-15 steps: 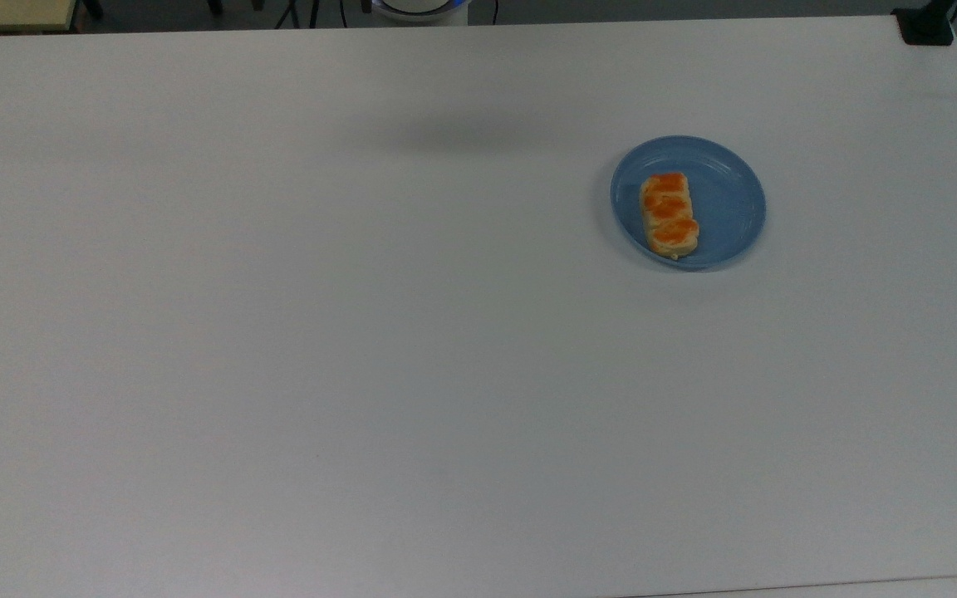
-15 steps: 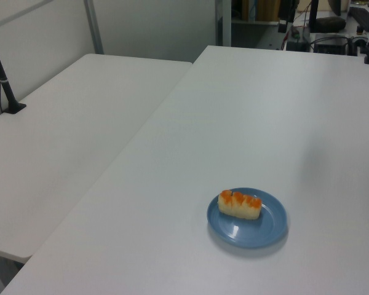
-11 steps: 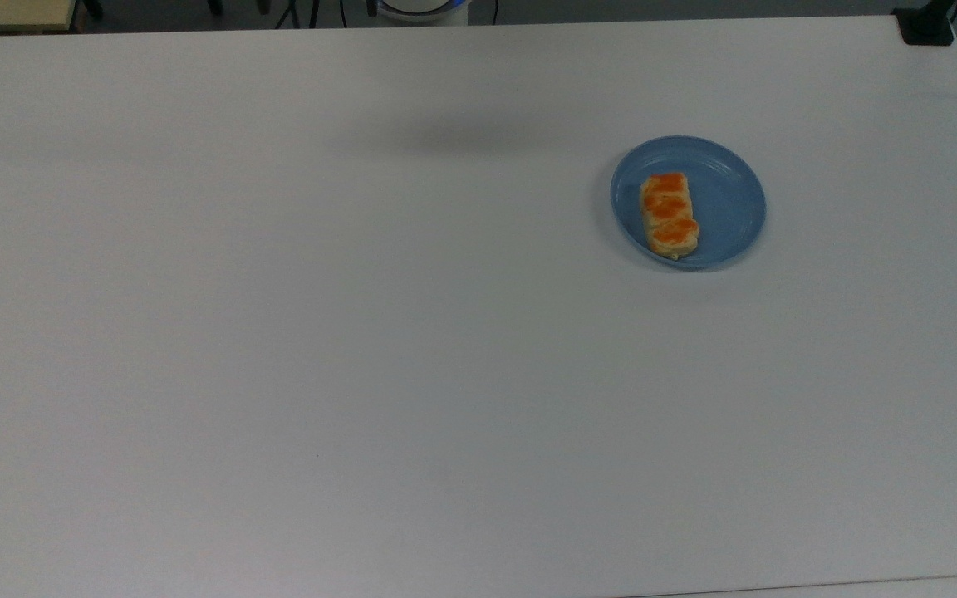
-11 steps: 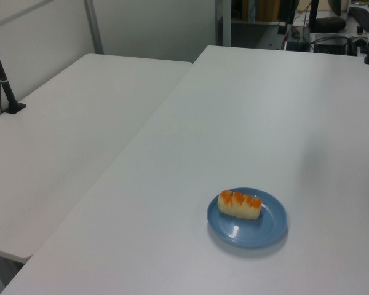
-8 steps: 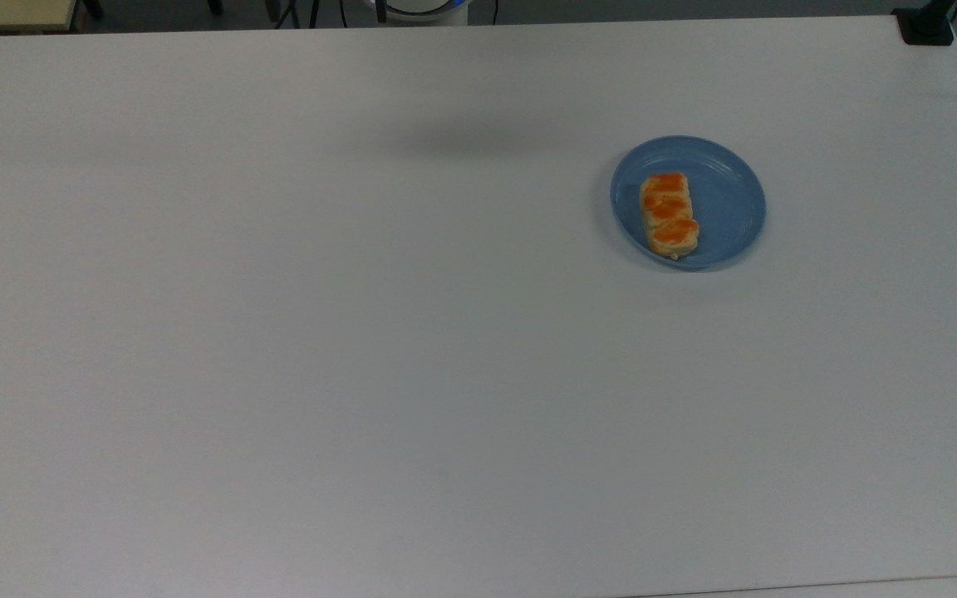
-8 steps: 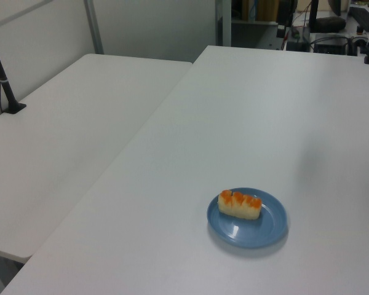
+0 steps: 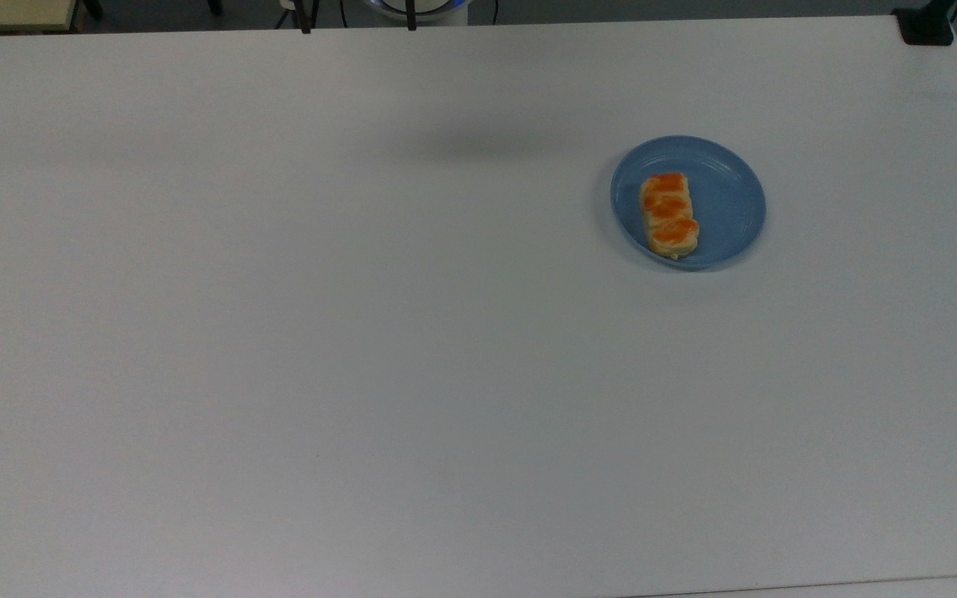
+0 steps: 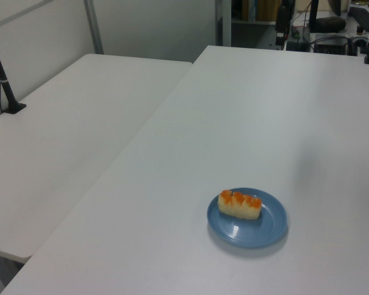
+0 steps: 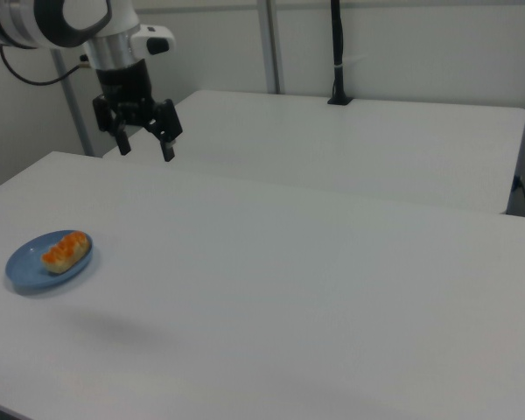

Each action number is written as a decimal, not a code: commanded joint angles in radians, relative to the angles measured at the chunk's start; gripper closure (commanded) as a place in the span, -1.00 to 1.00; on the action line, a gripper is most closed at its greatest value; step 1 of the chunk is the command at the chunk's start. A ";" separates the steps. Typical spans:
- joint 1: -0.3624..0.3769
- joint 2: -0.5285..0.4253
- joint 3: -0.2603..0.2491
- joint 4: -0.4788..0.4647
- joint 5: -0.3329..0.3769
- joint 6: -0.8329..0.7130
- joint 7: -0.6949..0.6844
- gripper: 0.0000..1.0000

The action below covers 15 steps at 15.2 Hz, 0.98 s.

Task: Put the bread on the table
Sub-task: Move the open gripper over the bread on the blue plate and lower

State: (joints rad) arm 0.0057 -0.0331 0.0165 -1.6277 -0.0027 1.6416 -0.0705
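The gripper [image 9: 144, 146] hangs high above the table [image 9: 315, 289] with its fingers spread, holding nothing, well apart from the bread [image 9: 64, 251]. The bread lies on a blue plate [image 9: 26, 271], off the plate's middle, near the right view's left edge. In the top view, the bread [image 7: 669, 214] and plate [image 7: 728, 199] sit toward the top view's right. The table [image 7: 362, 332] is white and smooth, with a soft shadow [image 7: 478, 143] near its far edge. A second white table [image 8: 61, 147] adjoins it, bearing a black post [image 8: 1, 74], against pale walls.

Top view looks straight down; left and right views face across the table [image 7: 362, 332] from opposite sides
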 commanded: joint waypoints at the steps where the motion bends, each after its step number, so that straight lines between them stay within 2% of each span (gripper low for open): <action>1: 0.069 0.016 0.008 -0.046 0.001 0.023 0.035 -1.00; 5: 0.172 0.070 0.019 -0.038 0.058 0.027 0.228 -1.00; 7: 0.201 0.100 0.057 -0.038 0.081 0.027 0.282 -1.00; 9: 0.249 0.157 0.086 -0.040 0.081 0.047 0.360 -1.00; 12: 0.318 0.228 0.089 -0.049 0.075 0.160 0.483 -0.99; 15: 0.391 0.318 0.088 -0.040 0.043 0.237 0.541 -0.99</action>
State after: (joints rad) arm 0.3341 0.2137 0.1140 -1.6681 0.0677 1.8009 0.4017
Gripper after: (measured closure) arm 0.004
